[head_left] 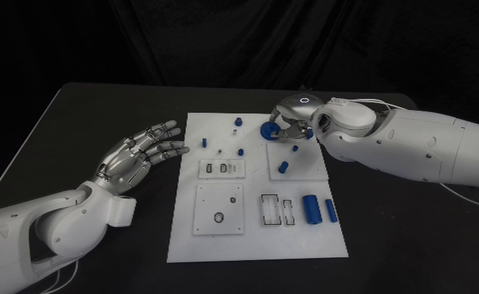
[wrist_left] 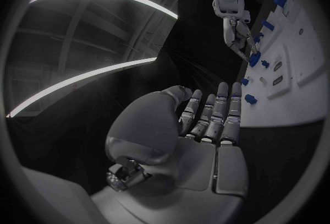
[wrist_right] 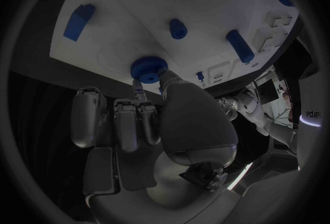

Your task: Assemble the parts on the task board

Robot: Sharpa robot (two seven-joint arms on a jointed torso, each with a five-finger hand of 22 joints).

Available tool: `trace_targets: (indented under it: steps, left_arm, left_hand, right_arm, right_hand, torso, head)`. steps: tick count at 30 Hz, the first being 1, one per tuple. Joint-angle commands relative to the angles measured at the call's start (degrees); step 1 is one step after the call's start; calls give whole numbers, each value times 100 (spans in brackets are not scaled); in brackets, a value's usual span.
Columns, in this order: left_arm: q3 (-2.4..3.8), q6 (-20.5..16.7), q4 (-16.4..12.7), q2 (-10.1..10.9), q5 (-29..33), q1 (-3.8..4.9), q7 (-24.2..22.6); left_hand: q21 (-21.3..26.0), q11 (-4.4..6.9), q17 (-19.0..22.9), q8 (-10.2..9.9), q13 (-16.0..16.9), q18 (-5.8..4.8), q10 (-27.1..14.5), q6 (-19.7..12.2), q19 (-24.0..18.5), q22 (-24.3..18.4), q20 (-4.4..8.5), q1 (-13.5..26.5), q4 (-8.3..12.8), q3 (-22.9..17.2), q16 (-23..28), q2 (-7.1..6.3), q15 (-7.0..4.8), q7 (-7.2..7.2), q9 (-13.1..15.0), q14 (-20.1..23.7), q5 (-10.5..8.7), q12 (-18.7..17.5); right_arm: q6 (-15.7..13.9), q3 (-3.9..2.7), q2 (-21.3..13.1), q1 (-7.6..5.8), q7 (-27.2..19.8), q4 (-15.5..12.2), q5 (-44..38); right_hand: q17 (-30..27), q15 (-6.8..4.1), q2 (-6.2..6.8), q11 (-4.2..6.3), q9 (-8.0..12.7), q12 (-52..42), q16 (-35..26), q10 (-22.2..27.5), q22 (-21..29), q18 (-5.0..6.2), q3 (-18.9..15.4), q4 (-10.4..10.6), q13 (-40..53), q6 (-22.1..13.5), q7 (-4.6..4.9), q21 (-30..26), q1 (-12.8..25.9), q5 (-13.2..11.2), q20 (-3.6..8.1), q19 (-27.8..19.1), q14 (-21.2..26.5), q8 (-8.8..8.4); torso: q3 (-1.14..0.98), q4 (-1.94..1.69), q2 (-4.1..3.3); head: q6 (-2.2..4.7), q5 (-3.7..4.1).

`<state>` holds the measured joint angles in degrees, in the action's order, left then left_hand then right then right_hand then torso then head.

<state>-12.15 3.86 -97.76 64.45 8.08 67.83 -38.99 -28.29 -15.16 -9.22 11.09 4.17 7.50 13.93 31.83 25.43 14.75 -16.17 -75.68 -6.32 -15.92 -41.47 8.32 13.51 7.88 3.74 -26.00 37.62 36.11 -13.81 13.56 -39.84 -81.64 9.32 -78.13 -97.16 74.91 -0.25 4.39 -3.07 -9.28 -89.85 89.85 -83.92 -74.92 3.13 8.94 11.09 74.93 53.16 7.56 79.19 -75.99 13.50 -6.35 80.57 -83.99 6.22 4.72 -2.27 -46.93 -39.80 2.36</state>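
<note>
nearest the robot, at the near end of the task board (head_left: 255, 249), two blue cylinders (head_left: 311, 209) lie loose beside an unfilled rectangular slot (head_left: 270, 209), and an oval hole (head_left: 219, 218) to their left stands open. so that end looks unassembled. just off the board's left edge the left hand (head_left: 140, 152) rests over the black table (head_left: 90, 121), released, fingers spread and holding nothing; its wrist view shows the same flat open palm (wrist_left: 206, 141). further up, a short blue peg (head_left: 284, 167) sits on a raised panel, and smaller blue pegs (head_left: 205, 142) stand near the board's far left. at the far end the right hand (head_left: 289, 128) grasps a round blue knob (head_left: 269, 130), thumb and fingertips pinched on its ribbed rim (wrist_right: 148, 67), the knob close over the board.

my judgement: the work is at an early or middle stage, with several pieces loose and the knob being placed or turned. whether the knob is already seated in a socket i cannot tell, since the fingers cover its underside. the standing pegs are too small to judge as fitted or merely resting.
</note>
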Motion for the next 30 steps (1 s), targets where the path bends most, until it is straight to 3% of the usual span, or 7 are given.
trace_targets:
  steps: [1,2,5,9,16,23,30]
  left_arm:
    - [4,84,-5,-12,16,-7,-205]
    - [4,84,-4,-13,16,-7,-204]
    - [4,82,-2,-13,16,-7,-199]
    - [4,79,-1,-8,16,-8,-195]
    - [4,66,-9,13,16,-8,-193]
    - [4,60,-12,22,16,-8,-188]
    - [4,65,-10,15,16,-9,-179]
  left_hand:
    - [33,-44,9,-34,4,-71,-12,-3,-38,-6,-13,55,-8,-32,-30,-10,11,17,-5,37,-10,32]
    - [34,-47,10,-35,4,-73,-13,-7,-40,-7,-13,61,-8,-40,-31,-3,13,20,-5,41,-10,34]
    - [34,-47,10,-35,4,-73,-13,-7,-40,-7,-13,61,-8,-40,-31,-3,13,20,-5,41,-10,34]
    - [34,-51,12,-36,4,-74,-14,-10,-43,-7,-13,67,-8,-53,-32,10,15,23,-5,46,-8,36]
    - [34,-51,12,-36,4,-74,-14,-10,-43,-7,-13,67,-8,-53,-32,10,15,23,-5,46,-8,36]
    - [33,-54,14,-32,5,-76,-14,1,-45,-7,-13,73,-8,-65,-35,20,16,25,-4,49,-7,40]
    - [33,-54,14,-32,5,-76,-14,1,-45,-7,-13,73,-8,-65,-35,20,16,25,-4,49,-7,40]
  right_arm:
    - [70,44,-2,50,29,25,-35]
    - [12,44,-2,52,12,25,-35]
    - [-206,44,-12,54,-50,12,-35]
    - [-463,43,-44,55,-106,-23,-35]
    - [-775,42,-164,36,-118,-107,-35]
    - [-925,41,-257,-15,-101,-208,-34]
    - [-864,40,-274,-33,-77,-272,-33]
  right_hand:
    - [1509,-32,-27,61,-154,-7,15,-562,-931,22,73,-78,1473,325,-70,-23,-173,369,46,21,-601,182]
    - [1509,-75,-42,121,-267,-15,15,-603,-954,14,123,-146,1503,588,-159,4,-244,627,82,48,-601,339]
    - [1509,-165,-38,240,-459,-15,15,-608,-994,0,149,-234,1507,839,-300,55,-292,825,163,100,-601,567]
    - [1509,-250,-49,319,-692,-15,15,-608,-1043,-23,194,-319,1507,875,-375,119,-314,1081,251,165,-601,760]
    - [1509,-265,-25,307,-942,-15,15,-608,-1082,-40,262,-342,1507,808,-375,154,-249,1423,280,209,-601,906]
    - [1509,-251,-20,285,-974,-15,15,-608,-1096,-47,276,-327,1507,794,-363,175,-220,1472,272,229,-601,917]
    - [1509,-239,-16,270,-994,-15,15,-608,-1111,-55,295,-321,1507,774,-350,200,-208,1513,263,251,-601,917]
  torso:
    - [1,2,1]
    - [1,2,1]
    - [2,2,0]
    - [0,1,1]
    - [-1,0,0]
    - [-1,1,0]
    - [1,1,3]
  head:
    - [-2,-2]
    - [-2,-2]
    - [-3,-3]
    - [0,-11]
    - [12,-20]
    - [12,-13]
    - [15,-10]
